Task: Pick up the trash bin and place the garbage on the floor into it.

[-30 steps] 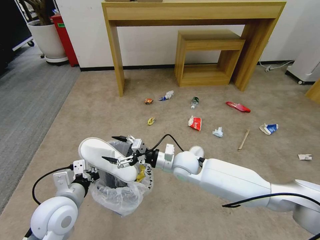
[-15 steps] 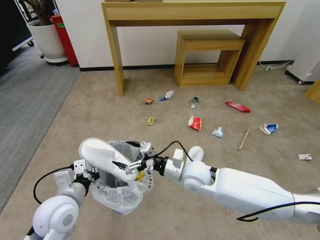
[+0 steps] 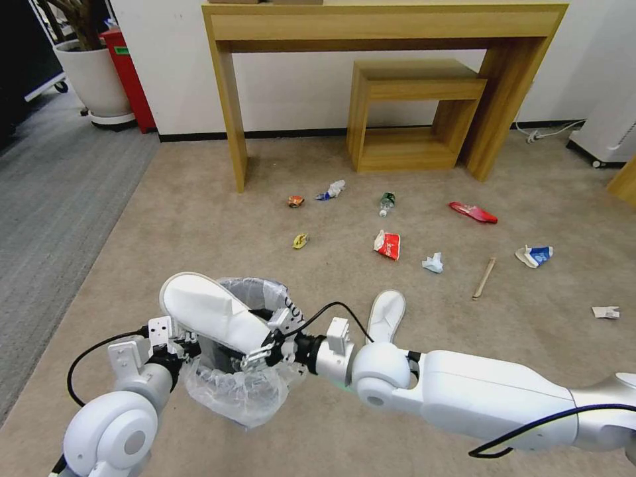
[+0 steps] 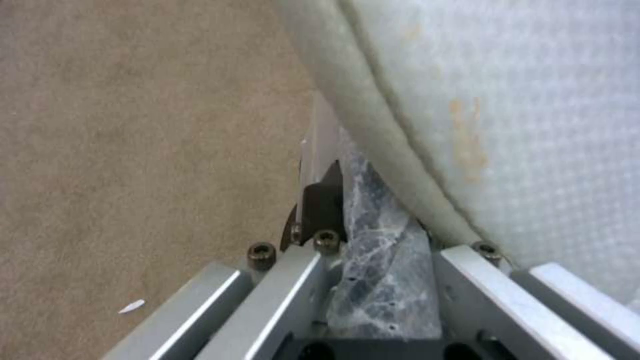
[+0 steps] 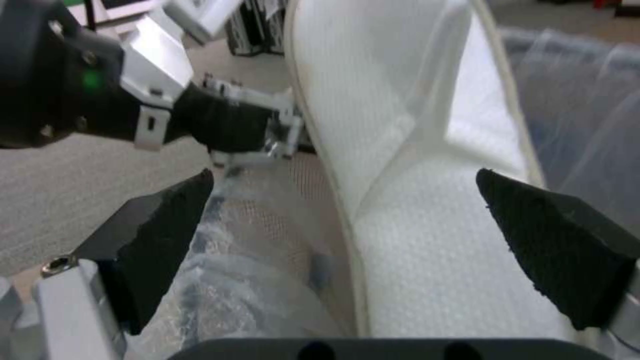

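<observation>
One slipper (image 3: 211, 313) across trash bin (image 3: 242, 391), litter (image 3: 387, 244) beyond

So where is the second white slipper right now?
In the head view, the second white slipper lies on the beige carpet, just beyond the right arm and right of the bag-lined trash bin.

Two white slippers (image 3: 211, 315), one trash bin (image 3: 238, 391), two grippers, ten small litter pieces on the carpet (image 3: 199, 218)

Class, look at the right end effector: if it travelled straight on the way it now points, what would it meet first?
Most likely the white slipper lying across the trash bin: it sits directly between the open fingers of the right end effector; depth is uncertain.
</observation>
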You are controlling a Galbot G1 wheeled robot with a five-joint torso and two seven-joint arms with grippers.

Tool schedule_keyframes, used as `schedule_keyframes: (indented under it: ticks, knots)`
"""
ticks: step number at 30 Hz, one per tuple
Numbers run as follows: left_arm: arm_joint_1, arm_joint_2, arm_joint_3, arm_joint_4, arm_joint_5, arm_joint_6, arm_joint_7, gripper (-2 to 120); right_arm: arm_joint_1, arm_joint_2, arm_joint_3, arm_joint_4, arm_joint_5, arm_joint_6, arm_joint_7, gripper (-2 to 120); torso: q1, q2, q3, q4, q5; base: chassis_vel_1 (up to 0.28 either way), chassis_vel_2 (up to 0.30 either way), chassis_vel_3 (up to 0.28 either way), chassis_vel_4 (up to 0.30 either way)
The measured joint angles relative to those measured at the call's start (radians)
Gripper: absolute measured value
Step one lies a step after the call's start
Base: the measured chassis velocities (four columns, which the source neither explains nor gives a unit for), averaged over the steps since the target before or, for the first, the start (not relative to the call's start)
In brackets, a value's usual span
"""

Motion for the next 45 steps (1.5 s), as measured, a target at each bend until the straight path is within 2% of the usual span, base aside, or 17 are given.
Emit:
schedule_keyframes:
  ticks: [5, 16, 28, 36, 41, 45]
  knots:
    - [0.008, -0.002, -0.004, -0.008, 0.002, 0.0, 0.001, 1, 0.009, 0.016, -0.021, -0.007, 0.02, -0.029, 0.039, 100, 0.0, 0.0, 0.0, -0.0001, 0.0, 0.0, 0.0, 0.0, 0.0]
    - [0.019, -0.015, -0.002, -0.018, 0.014, -0.004, 0.005, 1, 0.056, 0.109, -0.059, -0.034, 0.104, -0.143, 0.182, 99, 0.0, 0.0, 0.0, 0.0, 0.0001, 0.0, 0.0, 0.0, 0.0]
    - [0.027, -0.029, 0.005, -0.025, 0.028, -0.006, 0.008, 1, 0.055, 0.136, -0.058, -0.044, 0.103, -0.176, 0.243, 99, 0.0, 0.0, 0.0, -0.0002, 0.0001, 0.0, 0.0, 0.0, 0.0]
    - [0.055, -0.041, -0.001, -0.039, 0.054, -0.01, 0.017, 1, 0.052, 0.216, -0.066, -0.07, 0.116, -0.205, 0.297, 100, 0.0, 0.0, 0.0, 0.0001, 0.0, 0.0, 0.0, 0.0, 0.0]
    - [0.064, -0.044, -0.005, -0.039, 0.066, -0.015, 0.022, 1, 0.052, 0.215, -0.065, -0.046, 0.124, -0.21, 0.31, 100, 0.0, 0.0, 0.0, 0.0001, 0.0, 0.0, 0.0, 0.0, 0.0]
    - [0.079, -0.05, -0.021, -0.04, 0.075, -0.019, 0.026, 1, 0.056, 0.168, -0.056, 0.003, 0.125, -0.206, 0.304, 100, 0.0, 0.0, 0.0, -0.0004, 0.0001, 0.0, 0.0, 0.0, 0.0]
